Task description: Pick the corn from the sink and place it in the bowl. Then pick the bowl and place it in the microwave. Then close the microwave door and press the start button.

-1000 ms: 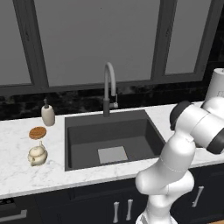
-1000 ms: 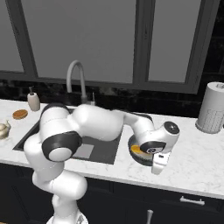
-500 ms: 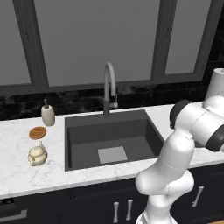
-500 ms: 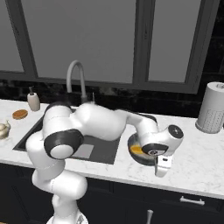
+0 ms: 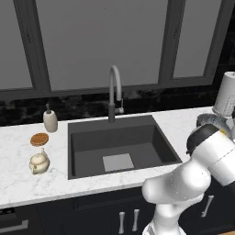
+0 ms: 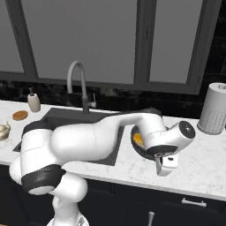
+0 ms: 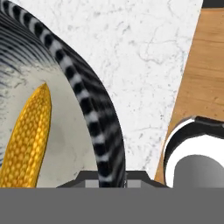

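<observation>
The corn (image 7: 27, 142) lies inside the bowl (image 7: 92, 116), a pale bowl with a dark striped rim, held up off the white counter right of the sink (image 5: 120, 143). In the right base view the corn (image 6: 138, 140) shows yellow in the bowl (image 6: 134, 148) under my wrist. My gripper (image 7: 112, 178) lifts the bowl by its near rim, and the rim runs between the two fingertips. The gripper (image 6: 155, 155) is shut on that rim. The left base view shows the bowl's (image 5: 210, 120) edge behind my arm. The microwave and its door are out of view.
The faucet (image 5: 114, 92) stands behind the sink. A soap dispenser (image 5: 50, 120), a brown round lid (image 5: 39, 139) and a cream teapot (image 5: 39, 163) sit on the left counter. A paper towel roll (image 6: 214, 108) stands at the back right. The counter's front edge is close to the bowl.
The jaws have gone from open to shut on the bowl's rim. The hand rose holding the bowl's edge; the bowl and corn moved up with it.
</observation>
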